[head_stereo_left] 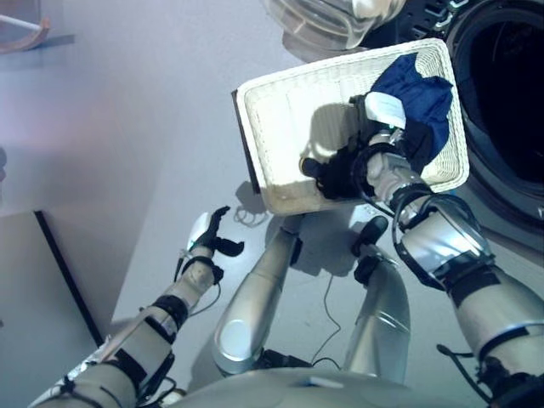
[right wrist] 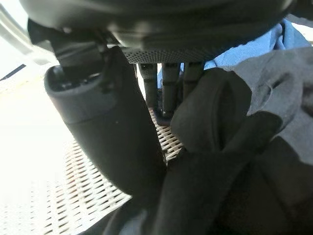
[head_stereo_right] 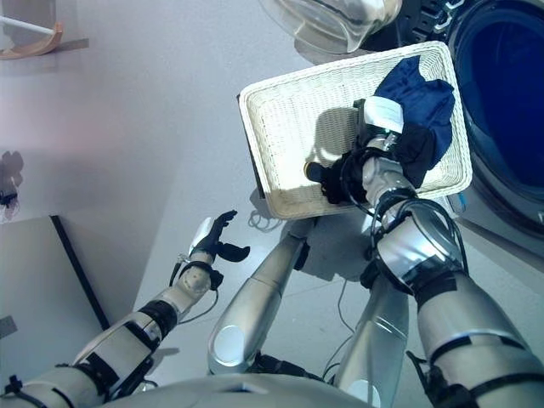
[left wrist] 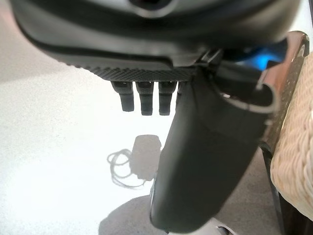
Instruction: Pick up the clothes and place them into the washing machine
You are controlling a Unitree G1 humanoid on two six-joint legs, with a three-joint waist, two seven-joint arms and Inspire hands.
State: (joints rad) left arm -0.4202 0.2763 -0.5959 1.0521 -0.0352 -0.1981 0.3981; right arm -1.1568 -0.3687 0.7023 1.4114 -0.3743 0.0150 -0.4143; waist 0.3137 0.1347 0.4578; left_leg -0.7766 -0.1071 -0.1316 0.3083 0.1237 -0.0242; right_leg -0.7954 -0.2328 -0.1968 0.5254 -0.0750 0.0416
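A white wicker basket [head_stereo_left: 285, 127] sits on a brown stand beside the washing machine's dark round opening [head_stereo_left: 510, 93]. In its corner nearest the machine lies a blue cloth [head_stereo_left: 418, 89], with a black cloth [head_stereo_left: 418, 146] bunched next to it. My right hand [head_stereo_left: 374, 129] reaches into the basket at the edge of this pile. Its fingers [right wrist: 168, 90] are straight, their tips on the wicker floor, and a fold of the black cloth [right wrist: 230, 161] lies against them. My left hand [head_stereo_left: 211, 240] hangs open over the floor at lower left, holding nothing.
The machine's clear door [head_stereo_left: 327, 21] stands swung open just beyond the basket. A small looped grey shadow lies on the floor by the basket's near corner. A dark strip [head_stereo_left: 59, 263] crosses the floor at the left.
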